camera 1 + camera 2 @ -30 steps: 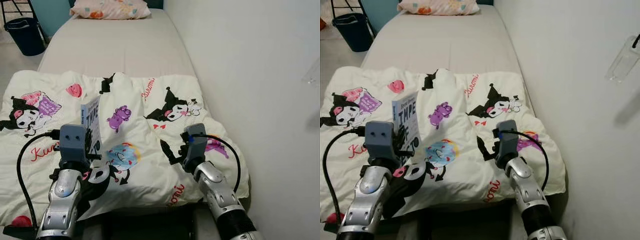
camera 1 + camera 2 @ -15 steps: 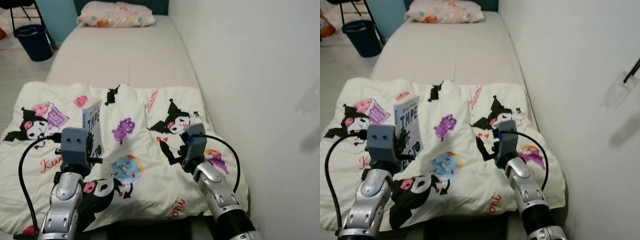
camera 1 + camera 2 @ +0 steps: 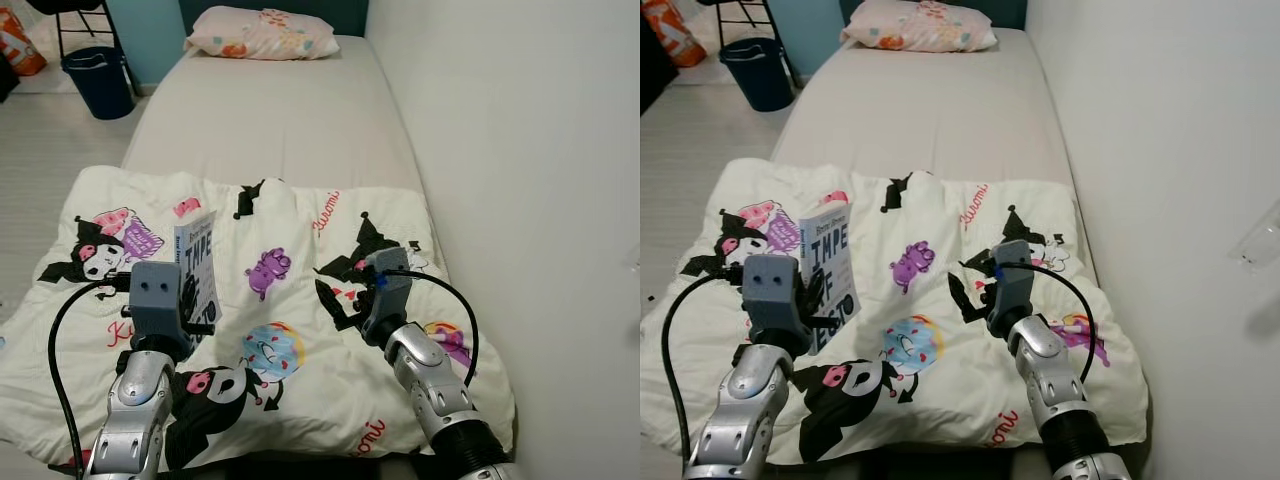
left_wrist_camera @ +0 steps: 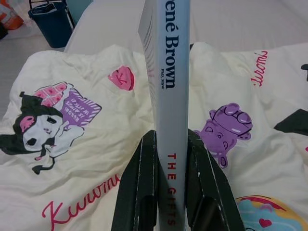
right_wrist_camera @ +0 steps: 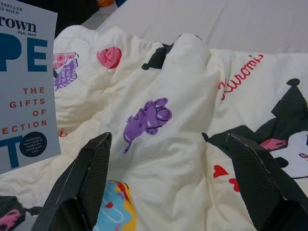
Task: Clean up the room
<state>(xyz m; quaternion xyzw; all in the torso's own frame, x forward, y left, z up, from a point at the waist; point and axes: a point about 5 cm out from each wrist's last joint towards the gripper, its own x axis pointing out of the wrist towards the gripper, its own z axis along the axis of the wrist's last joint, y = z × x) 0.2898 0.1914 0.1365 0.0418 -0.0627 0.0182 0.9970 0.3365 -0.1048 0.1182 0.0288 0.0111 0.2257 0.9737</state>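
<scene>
Here, left pincer (image 4: 172, 192) pinching upright book (image 3: 830, 270), title partly hidden, right pincer (image 5: 171, 192) spread above blanket (image 3: 300, 330)

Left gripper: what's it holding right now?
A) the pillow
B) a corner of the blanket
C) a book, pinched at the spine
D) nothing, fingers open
C: in the left wrist view the two black fingers press on either side of the book, its spine facing the camera, held upright above the printed blanket.
</scene>
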